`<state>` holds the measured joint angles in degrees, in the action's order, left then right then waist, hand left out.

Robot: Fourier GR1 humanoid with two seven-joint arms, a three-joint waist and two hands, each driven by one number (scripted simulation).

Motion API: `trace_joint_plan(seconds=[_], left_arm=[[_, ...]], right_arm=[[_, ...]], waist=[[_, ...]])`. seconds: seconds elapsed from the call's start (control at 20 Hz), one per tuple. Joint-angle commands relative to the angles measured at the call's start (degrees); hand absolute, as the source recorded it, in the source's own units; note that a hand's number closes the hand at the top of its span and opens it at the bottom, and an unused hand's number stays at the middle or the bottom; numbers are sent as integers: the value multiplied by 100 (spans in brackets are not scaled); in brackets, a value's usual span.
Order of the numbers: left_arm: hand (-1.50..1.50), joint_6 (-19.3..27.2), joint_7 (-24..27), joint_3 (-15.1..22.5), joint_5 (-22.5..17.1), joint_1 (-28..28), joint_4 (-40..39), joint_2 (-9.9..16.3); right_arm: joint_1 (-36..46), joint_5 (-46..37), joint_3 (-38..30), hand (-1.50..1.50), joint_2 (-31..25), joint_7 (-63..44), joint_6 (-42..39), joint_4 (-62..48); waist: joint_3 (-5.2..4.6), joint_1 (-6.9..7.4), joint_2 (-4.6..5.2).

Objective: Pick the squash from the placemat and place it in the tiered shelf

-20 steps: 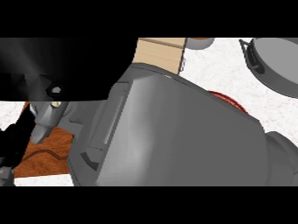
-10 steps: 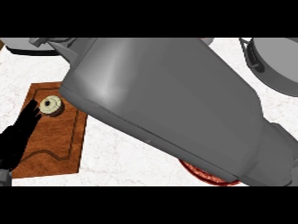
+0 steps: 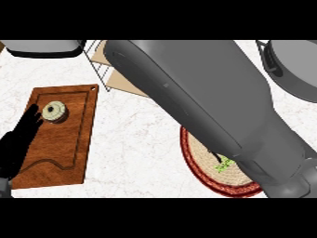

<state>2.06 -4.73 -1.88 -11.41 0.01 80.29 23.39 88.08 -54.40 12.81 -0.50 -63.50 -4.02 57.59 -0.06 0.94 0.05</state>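
Note:
My right forearm (image 3: 209, 107) crosses the head view from the lower right up to the top middle, where it leaves the picture; its hand does not show. Beneath it lies the round woven placemat (image 3: 203, 160) with a red rim, largely covered. A small green and yellow bit (image 3: 224, 165) peeks out at the arm's edge on the mat; I cannot tell whether it is the squash. The wire tiered shelf (image 3: 113, 76) with a tan board stands at the top, just left of the arm. My left hand (image 3: 13, 144) rests open at the lower left, fingers straight.
A wooden cutting board (image 3: 64, 148) lies at the left with a round pale object (image 3: 54, 111) on it, close to my left fingertips. A grey pan (image 3: 305, 69) sits at the top right. A grey object (image 3: 41, 46) shows at the top left.
The right forearm has swung rightward and further up the view, uncovering the shelf and more of the placemat. The left hand stays in its place.

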Motion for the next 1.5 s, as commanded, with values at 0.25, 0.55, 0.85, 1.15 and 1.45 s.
trace_joint_plan(seconds=[0.25,0.55,0.85,1.15,1.45], left_arm=[[0,-382,258,-232,-174,364,39,159],[0,51,-149,-125,112,-94,126,-142],[0,-170,-18,-241,66,-20,14,-108],[0,-220,114,-207,125,160,24,-168],[0,-71,88,-273,237,-59,-155,-232]], right_arm=[[-361,-436,-688,150,-134,-490,950,-613],[-434,-551,-691,-150,-61,105,493,-851],[-586,-406,-982,-150,-154,550,1089,-717],[-799,88,-1096,-150,46,69,1920,-150],[-961,526,-1545,-150,48,181,1916,872]], waist=[[-1,67,8],[4,-40,-5],[4,-44,-3],[4,-4,-19],[7,-139,-34]])
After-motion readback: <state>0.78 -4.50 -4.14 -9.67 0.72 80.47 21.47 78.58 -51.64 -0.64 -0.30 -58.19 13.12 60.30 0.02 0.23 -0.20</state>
